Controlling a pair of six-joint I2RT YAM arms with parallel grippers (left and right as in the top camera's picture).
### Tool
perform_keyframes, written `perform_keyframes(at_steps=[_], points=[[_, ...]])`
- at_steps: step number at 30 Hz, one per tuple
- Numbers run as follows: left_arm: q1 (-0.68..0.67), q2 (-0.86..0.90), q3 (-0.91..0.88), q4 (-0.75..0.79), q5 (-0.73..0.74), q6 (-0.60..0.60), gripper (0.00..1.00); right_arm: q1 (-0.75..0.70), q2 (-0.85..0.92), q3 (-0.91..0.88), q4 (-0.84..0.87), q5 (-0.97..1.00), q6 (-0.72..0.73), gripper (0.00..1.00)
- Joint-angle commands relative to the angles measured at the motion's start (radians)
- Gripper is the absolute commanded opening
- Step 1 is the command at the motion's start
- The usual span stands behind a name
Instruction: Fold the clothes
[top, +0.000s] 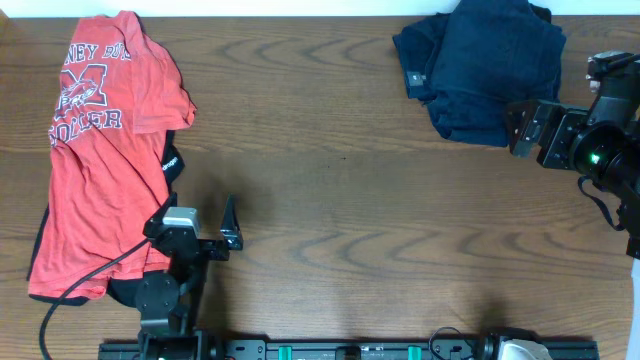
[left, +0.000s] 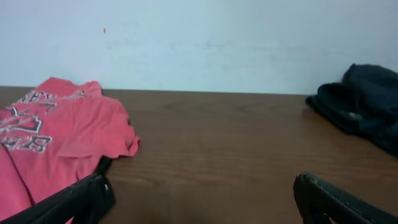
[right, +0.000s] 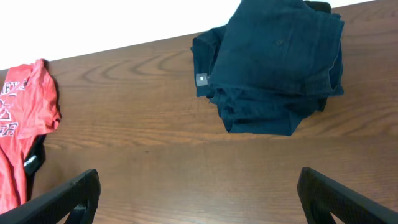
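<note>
A pile of folded dark navy clothes (top: 480, 65) lies at the table's far right, also plain in the right wrist view (right: 273, 68) and at the edge of the left wrist view (left: 367, 106). A red printed T-shirt (top: 100, 150) is spread flat at the left, over a black garment (top: 172, 160) that peeks out beneath it. My left gripper (top: 195, 222) stands open just right of the shirt's lower half, holding nothing (left: 202, 199). My right gripper (top: 518, 130) is open beside the navy pile's near right corner, with only bare wood between its fingers (right: 199, 196).
The wooden table (top: 350, 200) stretches between the two garment groups. A white wall (left: 217, 43) rises behind the far edge. A black rail with the arm bases (top: 350, 348) runs along the near edge.
</note>
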Motion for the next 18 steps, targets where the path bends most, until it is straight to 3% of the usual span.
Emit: perform_keyframes(at_steps=[1,18], points=[[0.014,-0.042,-0.019,0.011,-0.017,0.017,0.98,-0.004,-0.002,0.010,-0.001,0.000,-0.014,0.99],[0.042,-0.120,-0.067,-0.124,-0.023,0.013,0.98,-0.004,-0.002,0.010,-0.001,0.000,-0.014,0.99]])
